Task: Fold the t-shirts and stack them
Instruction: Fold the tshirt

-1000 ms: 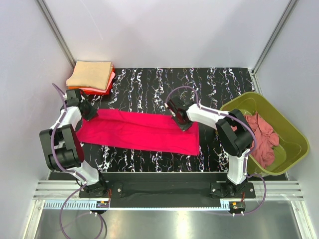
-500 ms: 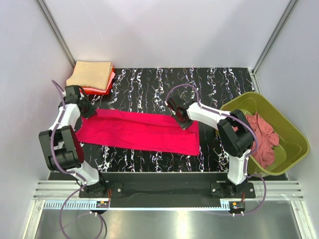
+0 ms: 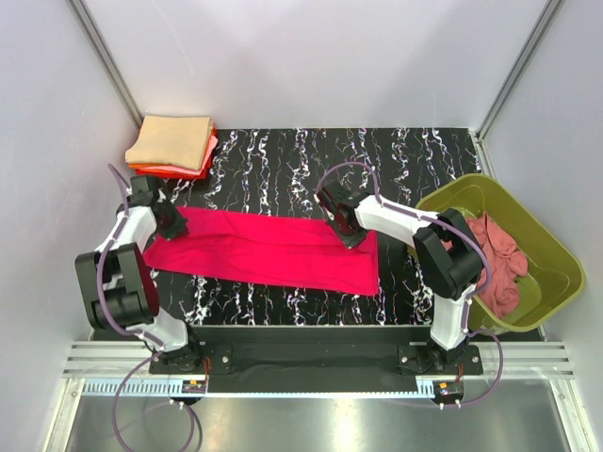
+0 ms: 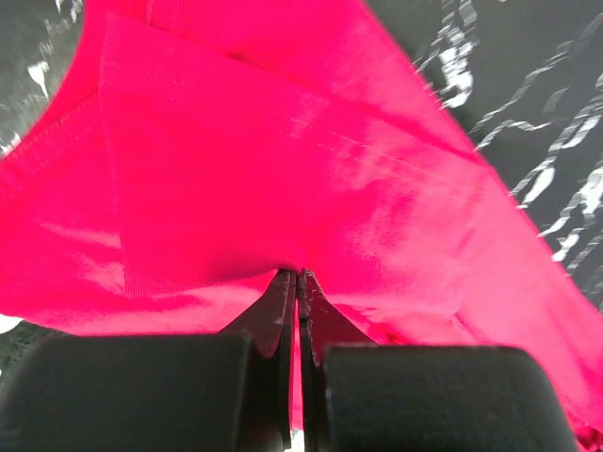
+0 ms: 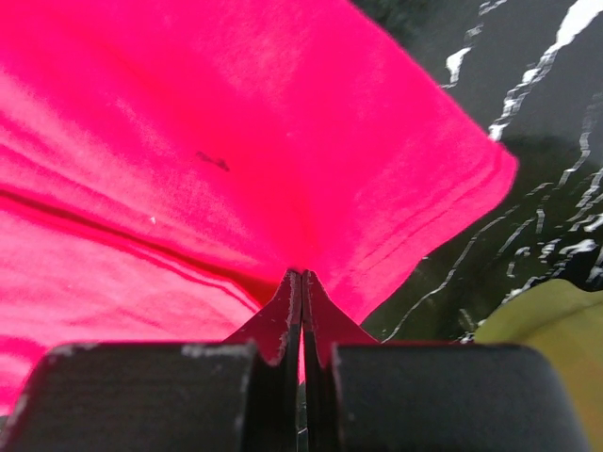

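Observation:
A bright crimson-pink t-shirt lies as a long folded band across the black marbled table. My left gripper is shut on its far left corner; in the left wrist view the cloth bunches at the closed tips. At the shirt's far right corner my right gripper is shut on the cloth, which rises from the closed tips. A stack of folded t-shirts, tan on top over pink and orange-red, sits at the back left. A dusty rose t-shirt lies crumpled in the tub.
An olive-green plastic tub stands at the right edge of the table, close behind the right arm's elbow. White walls close in the back and both sides. The arm bases are bolted to the rail at the near edge.
Both grippers have shifted slightly with the shirt's far edge; the left one moved a little toward the near side, and the cloth's left end has flattened.

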Controlling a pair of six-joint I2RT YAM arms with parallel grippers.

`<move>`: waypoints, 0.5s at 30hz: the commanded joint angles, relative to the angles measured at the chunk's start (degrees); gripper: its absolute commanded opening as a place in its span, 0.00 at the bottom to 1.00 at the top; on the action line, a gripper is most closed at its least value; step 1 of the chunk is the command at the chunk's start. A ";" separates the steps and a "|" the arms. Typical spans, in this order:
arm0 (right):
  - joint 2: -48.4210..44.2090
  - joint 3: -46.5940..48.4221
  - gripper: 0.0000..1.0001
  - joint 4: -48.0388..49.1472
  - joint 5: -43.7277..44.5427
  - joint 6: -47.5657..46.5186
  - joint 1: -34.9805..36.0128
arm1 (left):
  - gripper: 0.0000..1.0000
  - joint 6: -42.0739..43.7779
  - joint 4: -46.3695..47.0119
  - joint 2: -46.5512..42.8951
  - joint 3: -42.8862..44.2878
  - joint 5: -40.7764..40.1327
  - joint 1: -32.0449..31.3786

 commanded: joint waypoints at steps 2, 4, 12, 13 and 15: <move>-0.23 -0.20 0.00 -1.95 -2.50 1.19 0.48 | 0.00 1.16 2.05 3.15 -0.39 -1.18 -0.24; 0.04 -0.11 0.00 -2.38 -2.68 1.19 0.56 | 0.00 1.34 2.05 4.47 -0.39 -1.18 -0.24; 0.57 1.38 0.00 -4.14 3.20 1.36 0.56 | 0.00 1.52 1.09 4.65 1.18 -2.85 -0.50; 0.65 1.99 0.00 -4.75 4.86 1.19 0.56 | 0.00 1.78 0.22 4.21 2.06 -3.46 -0.59; 0.57 3.57 0.00 -6.24 6.37 1.01 0.56 | 0.00 2.13 -2.41 2.63 5.31 -5.31 -0.50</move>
